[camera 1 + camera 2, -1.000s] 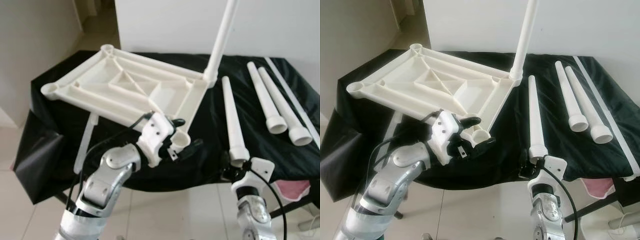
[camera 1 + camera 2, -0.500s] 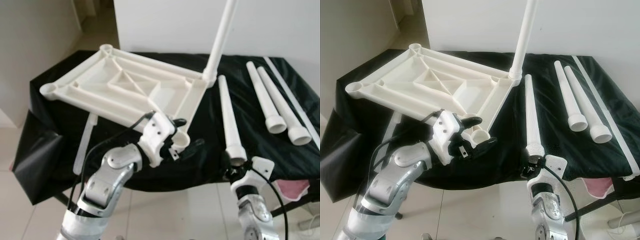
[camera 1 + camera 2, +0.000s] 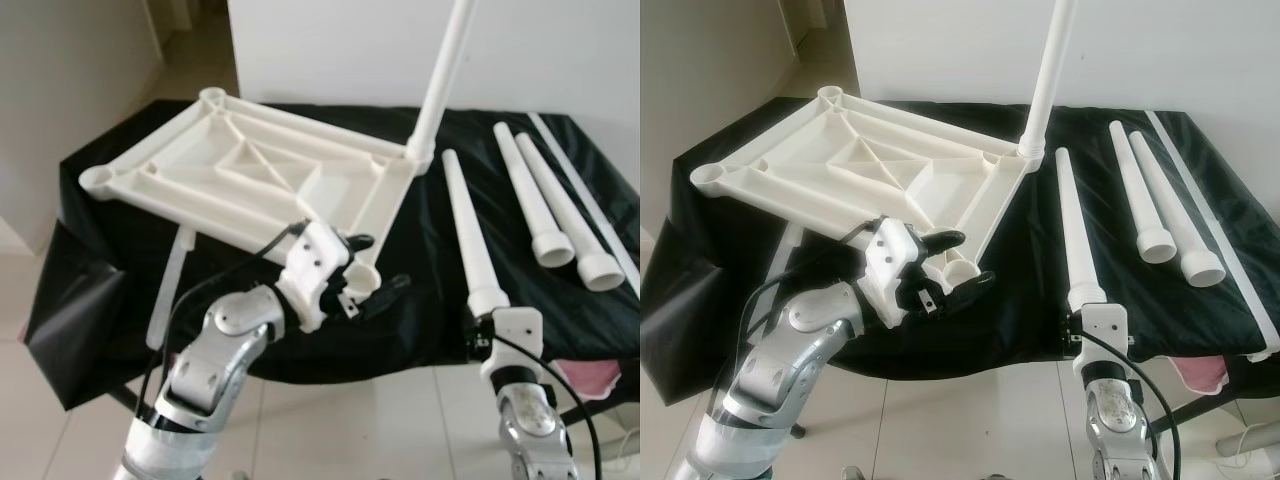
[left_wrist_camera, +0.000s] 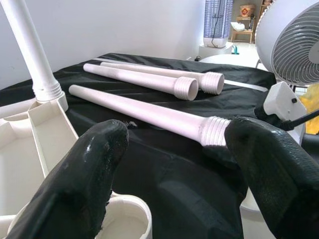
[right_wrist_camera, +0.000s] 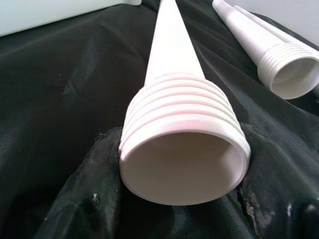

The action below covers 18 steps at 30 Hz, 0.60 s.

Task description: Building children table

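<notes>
The white table top [image 3: 260, 175] is seen upside down on the black cloth [image 3: 420, 290], with its ribs facing up and one leg [image 3: 440, 85] already standing upright in the far right corner socket. The left gripper [image 3: 375, 270] is placed at the near right corner socket [image 3: 958, 268] of the table top, its fingers [image 4: 87, 164] spread apart on both sides of the socket rim. If they press the rim cannot be told. The right gripper [image 5: 184, 199] is found at the near edge of the cloth, and its two black fingers are closed on the threaded end of a loose leg [image 3: 468, 240]. Two more legs [image 3: 545, 205] are laid side by side further right, near a thin white strip [image 3: 585, 200].
</notes>
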Motion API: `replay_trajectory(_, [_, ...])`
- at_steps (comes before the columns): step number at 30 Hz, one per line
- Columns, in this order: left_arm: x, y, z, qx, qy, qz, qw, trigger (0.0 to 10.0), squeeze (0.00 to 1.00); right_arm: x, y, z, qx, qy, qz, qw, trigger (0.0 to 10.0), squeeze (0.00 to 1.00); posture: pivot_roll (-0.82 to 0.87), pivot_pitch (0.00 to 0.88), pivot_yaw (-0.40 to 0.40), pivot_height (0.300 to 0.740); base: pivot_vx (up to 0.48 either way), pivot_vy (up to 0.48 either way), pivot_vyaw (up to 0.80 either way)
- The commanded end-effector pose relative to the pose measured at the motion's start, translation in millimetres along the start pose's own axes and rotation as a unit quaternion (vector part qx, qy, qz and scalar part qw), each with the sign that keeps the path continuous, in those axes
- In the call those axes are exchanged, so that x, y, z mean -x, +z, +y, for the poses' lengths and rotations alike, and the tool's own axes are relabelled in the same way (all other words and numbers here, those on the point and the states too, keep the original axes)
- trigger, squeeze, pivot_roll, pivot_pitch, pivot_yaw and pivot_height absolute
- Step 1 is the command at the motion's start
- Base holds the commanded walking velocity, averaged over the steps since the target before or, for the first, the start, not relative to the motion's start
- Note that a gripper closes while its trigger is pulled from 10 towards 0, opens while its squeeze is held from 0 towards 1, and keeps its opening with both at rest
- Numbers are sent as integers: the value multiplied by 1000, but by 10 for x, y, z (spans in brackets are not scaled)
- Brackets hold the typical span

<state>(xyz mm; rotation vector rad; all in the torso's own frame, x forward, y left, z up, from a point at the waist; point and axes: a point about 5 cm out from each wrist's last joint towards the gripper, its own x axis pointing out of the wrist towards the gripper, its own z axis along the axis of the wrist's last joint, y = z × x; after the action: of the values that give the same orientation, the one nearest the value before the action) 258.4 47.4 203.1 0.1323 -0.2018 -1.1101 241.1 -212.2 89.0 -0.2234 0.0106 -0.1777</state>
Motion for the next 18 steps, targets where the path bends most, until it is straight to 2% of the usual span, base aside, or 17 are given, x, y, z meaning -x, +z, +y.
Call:
replay_trajectory(1, [3,35,13,-2,9,-3,1000,10000,0,0,20,-3,-3,-8,1,1000,10000,78,-45,53,-27,740,0,0,0])
replay_trajectory(2, [3,35,13,-2,9,-3,1000,10000,0,0,20,-3,-3,-8,1,1000,10000,78,-45,53,-27,740,0,0,0])
replay_trajectory(3, [5,36,13,-2,9,-3,1000,10000,0,3,22,0,-6,-9,-1,1000,10000,1000,-45,52,-27,740,0,0,0])
replay_trajectory(5, [5,36,13,-2,9,-3,1000,10000,0,3,22,0,-6,-9,-1,1000,10000,1000,-45,52,-27,740,0,0,0])
replay_trajectory(7, [7,40,14,-2,9,-4,1000,10000,0,13,59,21,-42,-6,-17,999,10000,1000,-46,54,-28,740,0,0,0])
replay_trajectory(10, [3,42,15,-1,9,-4,1000,10000,0,11,102,48,-69,2,-29,997,10000,1000,-45,54,-29,740,0,0,0])
replay_trajectory(11, [2,43,16,0,10,-4,1000,10000,0,8,121,55,-72,4,-33,997,10000,0,-46,55,-29,740,0,0,0])
replay_trajectory(16, [2,43,14,1,10,-5,1000,10000,0,9,158,64,-89,-1,-42,995,10000,0,-45,56,-29,740,0,0,0])
replay_trajectory(18, [2,47,17,2,10,-5,1000,10000,0,21,218,81,-154,1,-58,986,10000,0,-44,60,-31,740,0,0,0])
